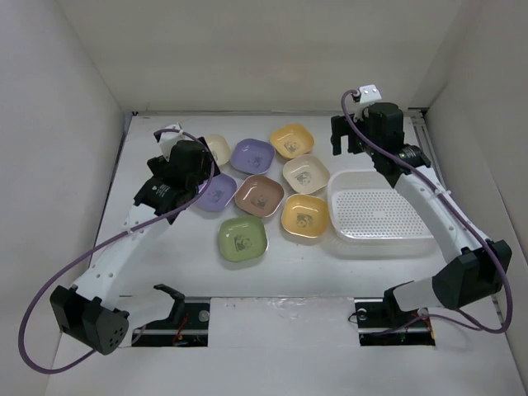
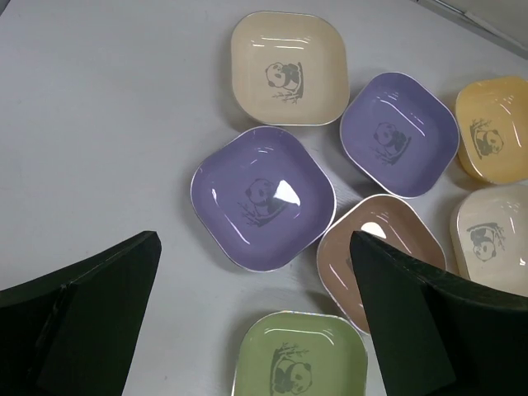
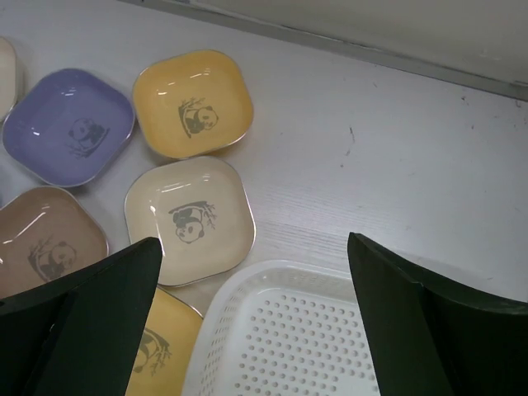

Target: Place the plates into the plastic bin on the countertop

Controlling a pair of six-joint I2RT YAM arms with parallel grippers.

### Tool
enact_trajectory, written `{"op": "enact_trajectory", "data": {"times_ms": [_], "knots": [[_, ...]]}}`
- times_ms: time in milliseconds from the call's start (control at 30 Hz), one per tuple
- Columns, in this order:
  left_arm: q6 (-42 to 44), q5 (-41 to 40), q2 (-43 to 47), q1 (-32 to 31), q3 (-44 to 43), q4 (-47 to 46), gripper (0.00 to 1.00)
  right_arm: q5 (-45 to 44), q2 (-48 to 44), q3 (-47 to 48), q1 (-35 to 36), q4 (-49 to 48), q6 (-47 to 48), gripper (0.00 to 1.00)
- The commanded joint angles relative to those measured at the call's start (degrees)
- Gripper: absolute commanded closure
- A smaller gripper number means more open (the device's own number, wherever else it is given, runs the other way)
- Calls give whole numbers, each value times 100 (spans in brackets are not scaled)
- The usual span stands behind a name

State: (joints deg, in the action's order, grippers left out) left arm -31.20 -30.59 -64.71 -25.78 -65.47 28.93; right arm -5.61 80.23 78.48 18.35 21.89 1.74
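Over countertop (image 1: 289, 276), left pincer (image 2: 252, 239), right pincer (image 3: 253, 239) gape empty.

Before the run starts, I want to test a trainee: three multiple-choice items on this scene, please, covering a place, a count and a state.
1. The plastic bin lies on which arm's side? A left B right C midway
2. How many purple plates? A one B two C four
3. The bin is: A empty B half full C stacked full
Key: B, it sits beside the right arm; B, two show in the left wrist view; A, its perforated bottom is bare.
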Motion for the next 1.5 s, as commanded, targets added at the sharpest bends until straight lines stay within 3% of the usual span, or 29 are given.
{"op": "enact_trajectory", "data": {"times_ms": [0,200,333,400,567,733,933,1167,1467], "knots": [[-53,9,212,3,-53,-141,0,-20,-68,300,-24,-36,46,0],[-53,71,213,3,-53,-142,0,174,151,300,-24,-597,-7,0],[-53,123,213,3,-53,-142,0,227,1166,659,-24,-1245,-7,0],[-53,202,265,3,-53,-142,0,689,1704,782,-24,-1555,-7,0],[0,422,336,3,17,-265,0,868,3364,1845,-95,-1776,-262,0],[53,554,388,3,70,-265,0,859,4009,2277,-42,-2285,-577,0],[167,720,328,3,70,-265,0,51,4816,3093,-42,-2041,-754,0],[167,826,327,3,70,-318,0,297,5889,4421,-156,-810,-754,3],[220,949,327,3,70,-318,0,621,6145,4711,-262,-387,-754,20]]}}
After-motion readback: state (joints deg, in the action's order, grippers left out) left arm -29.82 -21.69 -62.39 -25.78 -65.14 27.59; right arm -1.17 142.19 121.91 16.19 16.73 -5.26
